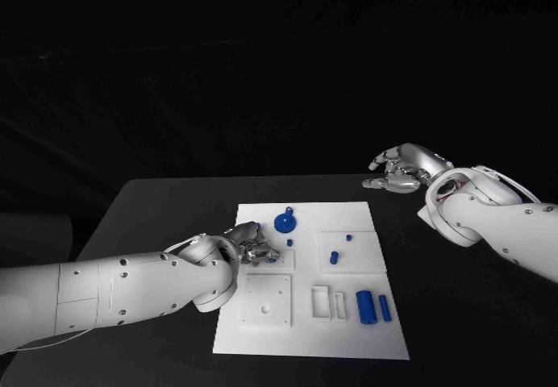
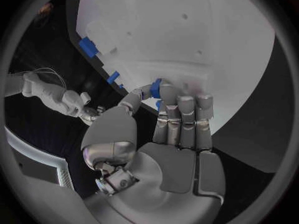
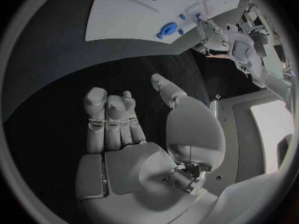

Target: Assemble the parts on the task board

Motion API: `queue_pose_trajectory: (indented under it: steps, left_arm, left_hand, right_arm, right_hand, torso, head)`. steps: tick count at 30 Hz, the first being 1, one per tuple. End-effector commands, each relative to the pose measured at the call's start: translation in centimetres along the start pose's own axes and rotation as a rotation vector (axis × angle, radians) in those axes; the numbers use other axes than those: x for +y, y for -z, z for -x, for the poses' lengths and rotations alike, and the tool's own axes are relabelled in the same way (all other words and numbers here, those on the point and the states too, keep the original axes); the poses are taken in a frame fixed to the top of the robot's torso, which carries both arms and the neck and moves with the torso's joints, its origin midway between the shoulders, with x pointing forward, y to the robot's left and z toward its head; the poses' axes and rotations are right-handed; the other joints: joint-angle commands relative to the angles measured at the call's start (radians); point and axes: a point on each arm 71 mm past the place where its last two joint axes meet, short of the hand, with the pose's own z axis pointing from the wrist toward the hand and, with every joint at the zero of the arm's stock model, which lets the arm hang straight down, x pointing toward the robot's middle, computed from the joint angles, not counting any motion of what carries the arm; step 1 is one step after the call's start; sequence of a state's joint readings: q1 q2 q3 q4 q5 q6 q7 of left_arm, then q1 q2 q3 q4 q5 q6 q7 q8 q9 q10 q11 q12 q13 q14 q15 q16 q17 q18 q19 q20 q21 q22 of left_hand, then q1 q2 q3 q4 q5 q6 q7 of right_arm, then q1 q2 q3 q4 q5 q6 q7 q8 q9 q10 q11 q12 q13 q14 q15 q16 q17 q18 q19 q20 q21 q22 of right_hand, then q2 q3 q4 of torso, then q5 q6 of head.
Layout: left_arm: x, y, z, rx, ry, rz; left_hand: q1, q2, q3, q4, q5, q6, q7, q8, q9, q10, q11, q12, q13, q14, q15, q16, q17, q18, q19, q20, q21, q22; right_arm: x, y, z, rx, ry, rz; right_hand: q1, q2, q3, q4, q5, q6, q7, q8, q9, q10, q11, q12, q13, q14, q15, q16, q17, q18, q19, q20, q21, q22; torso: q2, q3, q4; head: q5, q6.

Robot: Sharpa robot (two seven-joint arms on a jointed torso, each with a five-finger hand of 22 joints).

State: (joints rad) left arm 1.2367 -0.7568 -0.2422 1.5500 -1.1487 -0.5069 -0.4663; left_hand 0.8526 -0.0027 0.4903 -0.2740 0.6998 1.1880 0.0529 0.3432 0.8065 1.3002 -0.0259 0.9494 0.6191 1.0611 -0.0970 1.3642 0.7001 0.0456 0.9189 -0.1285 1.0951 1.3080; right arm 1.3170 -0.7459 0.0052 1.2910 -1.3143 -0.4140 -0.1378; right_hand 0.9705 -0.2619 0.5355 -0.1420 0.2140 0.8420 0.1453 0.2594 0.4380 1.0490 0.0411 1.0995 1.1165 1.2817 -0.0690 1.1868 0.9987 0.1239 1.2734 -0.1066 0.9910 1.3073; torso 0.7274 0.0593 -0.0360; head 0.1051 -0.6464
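Task board [image 1: 349,339]: white plate lying flat mid-surface [image 1: 151,210], long axis running away from the robot.
Blue cylinder [image 1: 365,306]: lies in the near right part of the board, long axis along the board's length; a slimmer blue bar [image 1: 385,308] just beside it.
Blue disc part [image 1: 285,221]: far half of the board.
Small blue pegs [image 1: 334,258]: on the raised block right of centre.
Left hand [image 1: 250,244]: at the board's left edge, fingers pinching a small blue part [image 2: 156,88].
Right hand [image 1: 401,171]: off the board, above the far right of the surface, fingers curled, holding nothing.
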Motion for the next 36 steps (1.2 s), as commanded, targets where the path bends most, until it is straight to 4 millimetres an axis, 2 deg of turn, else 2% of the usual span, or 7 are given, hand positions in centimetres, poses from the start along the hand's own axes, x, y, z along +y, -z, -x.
queue_pose_trajectory:
  steps: [1, 36]
  left_arm:
    - [-0.03, -0.02, 0.06, -0.011, 0.006, 0.000]
    - [0.40, 0.04, -0.12, 0.037, -0.043, 0.011]
  left_hand:
    - [0.014, 0.004, 0.002, 0.010, -0.004, 0.061, -0.058, 0.000, -0.003, 0.089, -0.083, 0.011, 0.007, 0.048, -0.086, 0.007, 0.002, 0.019, 0.005, -0.120, 0.004, 0.019]
    - [0.039, -0.018, 0.005, 0.020, -0.010, 0.063, -0.058, -0.001, -0.021, 0.087, -0.084, 0.043, 0.030, 0.051, -0.099, 0.028, 0.004, 0.022, 0.012, -0.128, 0.022, 0.019]
  right_arm:
    - [0.06, 0.00, -0.04, 0.007, 0.002, 0.004]
    - [0.12, -0.06, -0.12, 0.011, 0.000, 0.004]
  right_hand:
    - [0.002, 0.007, 0.001, 0.007, 0.006, -0.002, 0.007, 0.005, 0.002, -0.001, -0.003, -0.003, -0.001, 0.000, -0.004, -0.006, -0.001, 0.138, -0.001, -0.003, -0.005, 0.001]
    - [-0.001, 0.007, -0.002, 0.013, 0.012, -0.001, 0.007, 0.006, 0.002, 0.002, -0.003, -0.001, -0.004, 0.003, -0.004, -0.006, -0.001, 0.138, 0.002, -0.004, -0.006, 0.000]
  torso:
    - [0.000, -0.0001, 0.0006]
    - [0.000, -0.0012, 0.0007]
  head:
    - [-0.001, -0.001]
    - [0.001, -0.010]
